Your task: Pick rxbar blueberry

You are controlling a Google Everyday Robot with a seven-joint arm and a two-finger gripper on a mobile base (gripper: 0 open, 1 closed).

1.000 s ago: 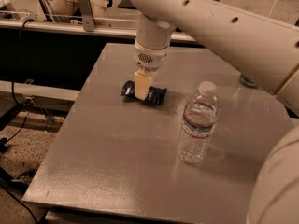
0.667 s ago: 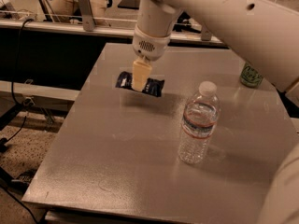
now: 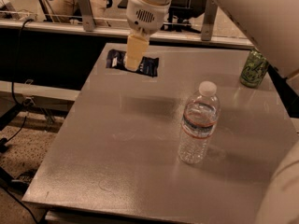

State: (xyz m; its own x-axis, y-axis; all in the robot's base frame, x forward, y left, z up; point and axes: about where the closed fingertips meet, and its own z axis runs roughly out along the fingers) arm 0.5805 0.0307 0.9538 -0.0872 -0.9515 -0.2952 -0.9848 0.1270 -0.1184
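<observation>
The rxbar blueberry (image 3: 147,66), a small flat dark navy wrapper with white text, hangs in the air above the far left part of the grey table (image 3: 140,153). My gripper (image 3: 134,59) reaches down from the white arm at the top of the camera view and is shut on the middle of the bar. Its cream-coloured fingers (image 3: 135,50) cover the bar's centre. The two ends of the bar stick out left and right.
A clear water bottle (image 3: 198,123) with a white cap stands right of the table's centre. A green can (image 3: 253,68) stands at the far right edge. My white arm fills the upper right. A dark gap and a rail lie behind the table.
The gripper has risen with the bar in it. The bottle has not moved.
</observation>
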